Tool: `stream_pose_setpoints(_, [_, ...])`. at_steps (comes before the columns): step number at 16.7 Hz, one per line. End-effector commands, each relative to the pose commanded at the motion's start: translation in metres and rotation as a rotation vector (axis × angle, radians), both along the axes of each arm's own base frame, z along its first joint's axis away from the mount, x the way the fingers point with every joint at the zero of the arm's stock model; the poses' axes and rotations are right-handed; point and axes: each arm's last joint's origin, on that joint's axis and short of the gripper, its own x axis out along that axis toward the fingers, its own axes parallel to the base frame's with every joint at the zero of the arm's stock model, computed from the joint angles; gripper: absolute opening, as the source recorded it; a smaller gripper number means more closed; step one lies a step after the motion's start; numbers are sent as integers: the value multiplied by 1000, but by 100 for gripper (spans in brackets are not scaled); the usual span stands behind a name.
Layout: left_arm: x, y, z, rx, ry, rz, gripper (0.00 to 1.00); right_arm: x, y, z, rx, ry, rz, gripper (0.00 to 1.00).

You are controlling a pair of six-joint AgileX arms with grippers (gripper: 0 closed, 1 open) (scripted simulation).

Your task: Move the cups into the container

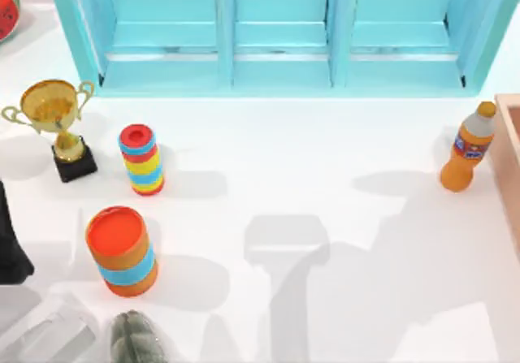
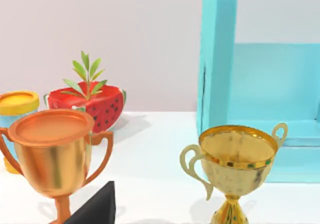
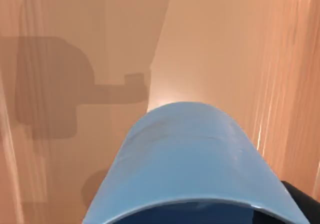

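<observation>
Blue cup (image 3: pixel 195 164) close above container (image 3: pixel 220 43) floor.

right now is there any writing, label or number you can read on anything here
No text can be read.
Orange bottle at the table's right: it has a blue and red label, with any print too small to read.
Gold trophy, its black base, and the two striped cans: no lettering visible.
Blue cup over the wooden box: plain, no marks.
</observation>
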Motion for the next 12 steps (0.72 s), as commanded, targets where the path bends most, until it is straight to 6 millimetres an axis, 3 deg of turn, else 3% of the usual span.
stream_pose_setpoints(7, [0,0,0,0,0,0,100,-1,7,-55,-4,-7,-11,0])
stream_pose_setpoints(12, [0,0,0,0,0,0,100,-2,7,-58,-3,-8,-14,0])
